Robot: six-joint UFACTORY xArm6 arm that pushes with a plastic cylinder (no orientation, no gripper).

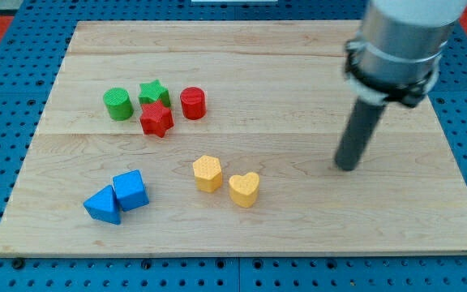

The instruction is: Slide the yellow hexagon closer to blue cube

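Table (242, 65): pale wooden board on a blue pegboard, eight small blocks on it.

Yellow hexagon (207, 173): lies flat near the middle of the table, toward the view's bottom. Squat and nearly as wide as deep, so no clear long axis shows; its hexagonal top face looks upward, with one flat side turned to the view's bottom.

Yellow heart (244, 189): just beside the hexagon on the view's right and slightly lower, touching or nearly so; lobes toward the view's top, point toward the bottom.

Blue cube (130, 191): to the view's left of the hexagon and a little lower, apart from it with bare wood between.

Blue triangle (102, 204): pressed against the cube's lower left side.

Green cylinder (117, 104): upper left part of the table, upright.

Green star (153, 92): just right of the green cylinder.

Red star (156, 119): directly below the green star, touching it.

Red cylinder (193, 103): upright, just right of the two stars.

My tip (347, 166): lower end of a dark rod hanging from a grey housing at the view's top right; it stands on the table well to the right of the yellow heart and hexagon, touching no block.

Fingers: the arm carries none, only the rod, so there is no opening or hold to report.
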